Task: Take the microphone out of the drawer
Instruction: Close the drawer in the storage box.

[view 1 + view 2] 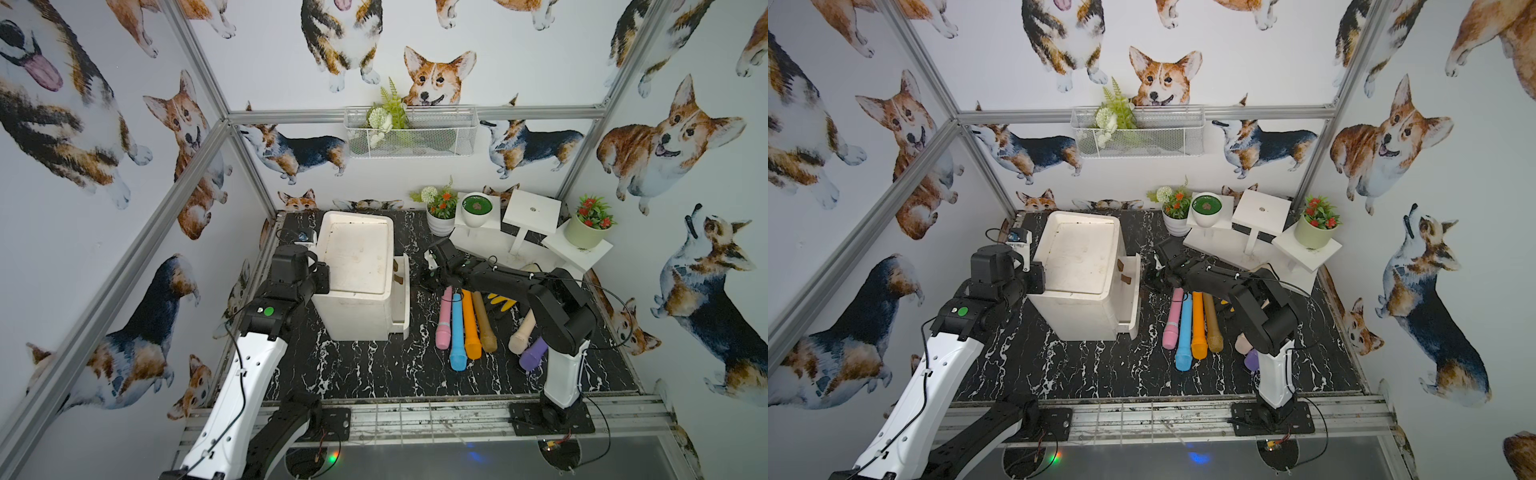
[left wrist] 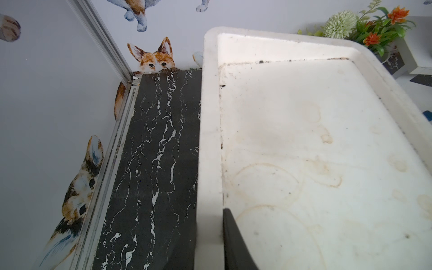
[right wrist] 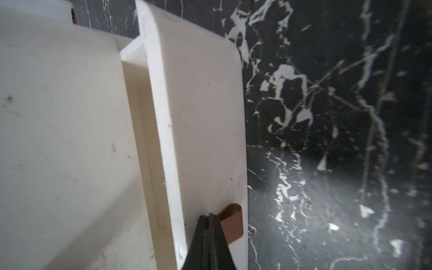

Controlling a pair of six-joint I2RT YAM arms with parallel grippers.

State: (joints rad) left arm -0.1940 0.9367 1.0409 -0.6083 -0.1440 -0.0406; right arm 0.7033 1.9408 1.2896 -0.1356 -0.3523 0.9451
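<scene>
In both top views the drawer (image 1: pixel 401 291), centre frame, is barely ajar; the microphone inside is unseen. Left wrist, bottom centre: left claw (image 2: pixel 210 247) narrow, pinching the cabinet (image 2: pixel 304 140) rim. Right wrist, lower centre: right claw (image 3: pixel 208 224) pressed shut at the handle (image 3: pixel 232 222). Pull straight outward, with the cabinet braced.

A white plastic drawer cabinet (image 1: pixel 353 266) standing on a black marbled tabletop (image 1: pixel 365 374), a row of coloured toy microphones (image 1: pixel 470 328) lying to its right

Corgi-print wallpaper (image 1: pixel 436 79) surrounds the black marbled surface (image 1: pixel 374 374); a pale-green pot of red flowers (image 1: pixel 584 235) tops a white stand (image 1: pixel 600 254).
</scene>
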